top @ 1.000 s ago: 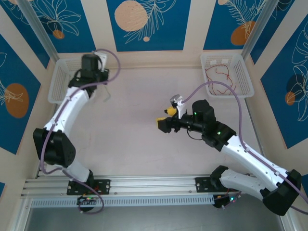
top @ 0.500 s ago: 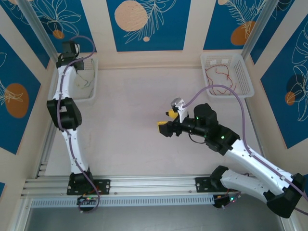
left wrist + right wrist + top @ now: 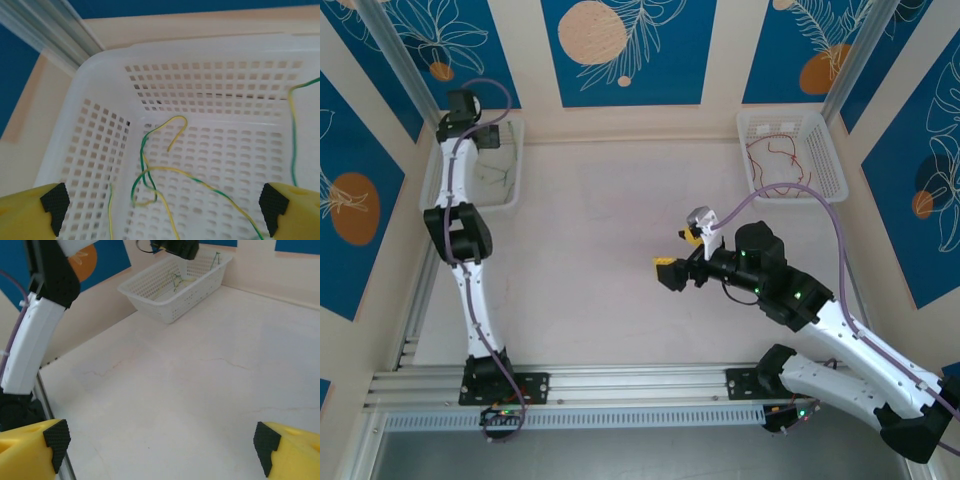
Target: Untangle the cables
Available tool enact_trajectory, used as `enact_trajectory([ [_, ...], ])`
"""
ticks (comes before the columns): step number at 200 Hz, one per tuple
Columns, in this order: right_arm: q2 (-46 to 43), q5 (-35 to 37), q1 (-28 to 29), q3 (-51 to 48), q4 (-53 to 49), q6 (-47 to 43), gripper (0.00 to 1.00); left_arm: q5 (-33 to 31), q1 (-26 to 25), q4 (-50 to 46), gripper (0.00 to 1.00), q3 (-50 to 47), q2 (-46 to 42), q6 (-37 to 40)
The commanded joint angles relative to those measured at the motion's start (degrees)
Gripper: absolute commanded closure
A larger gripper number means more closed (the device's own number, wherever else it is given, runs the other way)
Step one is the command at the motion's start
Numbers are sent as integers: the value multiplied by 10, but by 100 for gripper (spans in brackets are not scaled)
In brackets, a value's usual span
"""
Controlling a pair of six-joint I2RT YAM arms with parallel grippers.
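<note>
Near edge: both arm bases bolted to the rail. Right arm [image 3: 800,300] reaches out high over the middle of the surface [image 3: 590,250]. Its jaws stand wide apart with nothing between them; the right wrist view shows bare surface under the yellow tips. Compared with 1 second ago the arm has pulled back a little toward the near right. I read this as parked, not working.

Left arm [image 3: 455,225]: the big change. 1 second ago it was folded, with its jaws over the surface just beside the left basket [image 3: 510,200]. Now it is stretched almost straight to the far left corner, with its jaws hanging above the basket. The left wrist view shows them spread wide and holding nothing.

Far left: green-and-yellow wires [image 3: 150,175] lie loose on the basket floor. Strands cross in at least 1 spot, and another runs up the right side. Cannot tell how many there are.

Far right: red cable [image 3: 775,155] lies in the right basket [image 3: 835,180], same squiggle as 1 second ago.

Judgement: a green-yellow wire has probably just been dropped off. Colours now sit in separate baskets, so the task looks near its end. The crossing strands may still need parting.
</note>
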Motion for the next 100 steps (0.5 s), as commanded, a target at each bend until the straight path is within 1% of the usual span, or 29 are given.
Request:
enact_trajectory([
  [1,-19,56,2,-31,50,-5,1,59,-10,-36,0,-62,-184,-83],
  [14,-25,117,-1,-49,76,-9,1,66,-27,26,0,-233,-307,-104],
  [23,-25,170,-5,-60,89,-14,1,74,-43,105,0,-376,-406,-113],
  [35,-24,249,-17,-77,112,-30,1,67,-71,214,0,-562,-536,-137],
  [41,-23,283,-27,-85,125,-40,1,66,-87,261,0,-652,-592,-137],
  [45,-23,301,-37,-92,134,-49,1,52,-100,286,0,-705,-631,-133],
  [53,-26,328,-57,-105,148,-60,1,-13,-136,320,0,-799,-695,-132],
  [58,-28,344,-77,-113,155,-63,1,-49,-155,337,0,-849,-730,-130],
  [65,-29,369,-109,-123,157,-55,1,-80,-173,351,0,-914,-772,-130],
  [72,-31,368,-147,-130,143,-36,1,-109,-184,359,0,-974,-806,-145],
  [73,-32,363,-163,-132,137,-30,1,-111,-185,360,0,-981,-811,-147],
  [74,-32,363,-163,-132,137,-30,1,-114,-186,361,0,-988,-816,-149],
  [83,-36,314,-234,-145,119,-5,1,-129,-190,376,0,-1058,-852,-158],
  [85,-36,309,-242,-148,118,-3,1,-131,-190,381,0,-1072,-858,-157],
  [93,-35,281,-289,-165,119,6,1,-135,-193,414,0,-1128,-883,-138],
  [100,-33,274,-319,-182,126,18,1,-130,-193,447,0,-1171,-898,-105],
])
